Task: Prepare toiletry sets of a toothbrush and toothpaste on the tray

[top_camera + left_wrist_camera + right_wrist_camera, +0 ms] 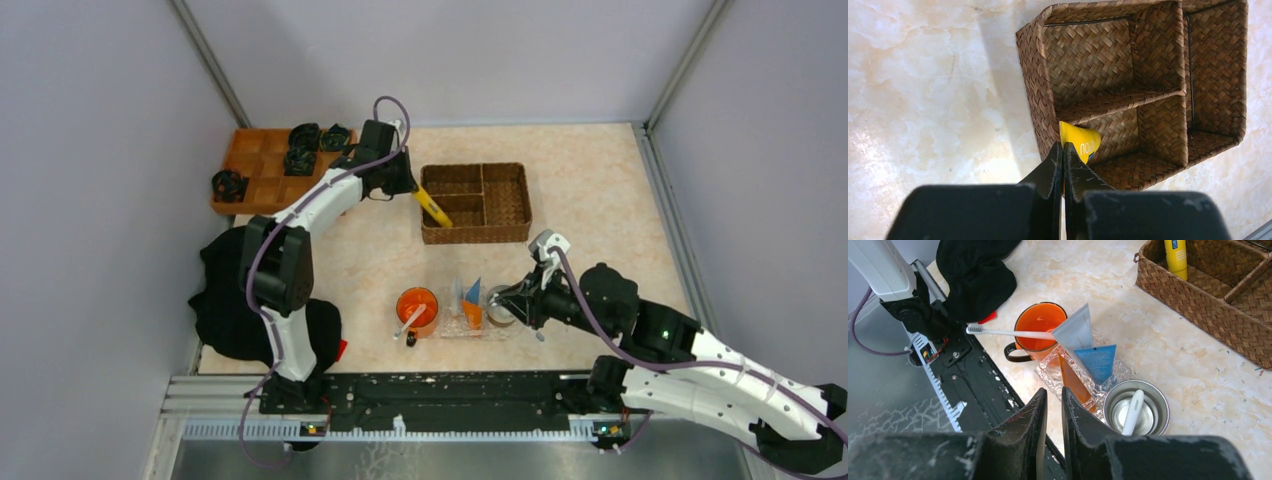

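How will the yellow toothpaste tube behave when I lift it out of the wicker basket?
Probably light and semi-soft: the left gripper pinches the yellow toothpaste tube by its thin flat end, so it may swing or slip. It leans over the wicker basket wall and could snag there.

Top camera is looking down from above-behind at whole beige marble-pattern table [600, 200]. Left wrist camera is facing down, close on brown woven wicker divided basket [1035, 85]; right wrist view is sharing its corner, further off.
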Robot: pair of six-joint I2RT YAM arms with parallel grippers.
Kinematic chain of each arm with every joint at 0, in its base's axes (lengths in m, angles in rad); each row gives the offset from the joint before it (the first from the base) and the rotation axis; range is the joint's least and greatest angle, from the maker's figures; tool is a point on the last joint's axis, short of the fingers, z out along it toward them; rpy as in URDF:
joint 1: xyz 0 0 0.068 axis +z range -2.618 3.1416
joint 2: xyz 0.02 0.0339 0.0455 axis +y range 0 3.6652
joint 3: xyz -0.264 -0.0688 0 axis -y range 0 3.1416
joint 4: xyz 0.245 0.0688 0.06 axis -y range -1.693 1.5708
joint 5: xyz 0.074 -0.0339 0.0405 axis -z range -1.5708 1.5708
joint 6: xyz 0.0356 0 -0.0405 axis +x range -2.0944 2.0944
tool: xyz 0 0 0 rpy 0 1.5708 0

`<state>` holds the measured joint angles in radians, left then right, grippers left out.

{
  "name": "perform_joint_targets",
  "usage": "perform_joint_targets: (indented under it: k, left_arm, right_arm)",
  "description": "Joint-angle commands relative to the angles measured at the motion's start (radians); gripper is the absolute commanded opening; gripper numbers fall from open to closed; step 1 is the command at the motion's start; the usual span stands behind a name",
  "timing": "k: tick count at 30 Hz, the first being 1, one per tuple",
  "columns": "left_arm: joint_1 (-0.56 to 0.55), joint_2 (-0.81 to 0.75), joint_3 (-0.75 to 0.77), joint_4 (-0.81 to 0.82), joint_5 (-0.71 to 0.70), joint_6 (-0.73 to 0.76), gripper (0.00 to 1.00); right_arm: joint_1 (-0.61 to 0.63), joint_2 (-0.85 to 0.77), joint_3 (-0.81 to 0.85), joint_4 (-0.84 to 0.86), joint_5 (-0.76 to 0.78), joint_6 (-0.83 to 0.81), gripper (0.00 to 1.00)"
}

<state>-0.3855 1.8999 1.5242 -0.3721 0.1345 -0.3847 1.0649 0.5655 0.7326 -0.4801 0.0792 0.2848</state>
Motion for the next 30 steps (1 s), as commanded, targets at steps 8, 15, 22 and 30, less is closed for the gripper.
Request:
perform_joint_targets:
  k: [8, 15, 22, 30]
  left_arm:
    - [-0.017, -0.282, -0.083, 0.009, 0.094, 0.067, 0.00]
    - [-0.134, -0.541, -0.099, -0.132, 0.055, 0.160, 0.00]
    - [-0.312, -0.690, -0.026, -0.396, -0.114, 0.143, 0.00]
    - [-0.397, -0.882, -0.131, -0.517, -0.091, 0.100, 0.00]
  right_arm:
    - [0.011, 0.010, -0.005, 0.038, 0.014, 0.001, 0.17]
    - [0.010, 0.038, 0.013, 0.039, 0.012, -0.001, 0.17]
    - [0.011, 0.107, 0.133, -0.069, 0.191, 0.066, 0.19]
    - [0.010, 0.157, 0.268, -0.148, 0.293, 0.114, 0.50]
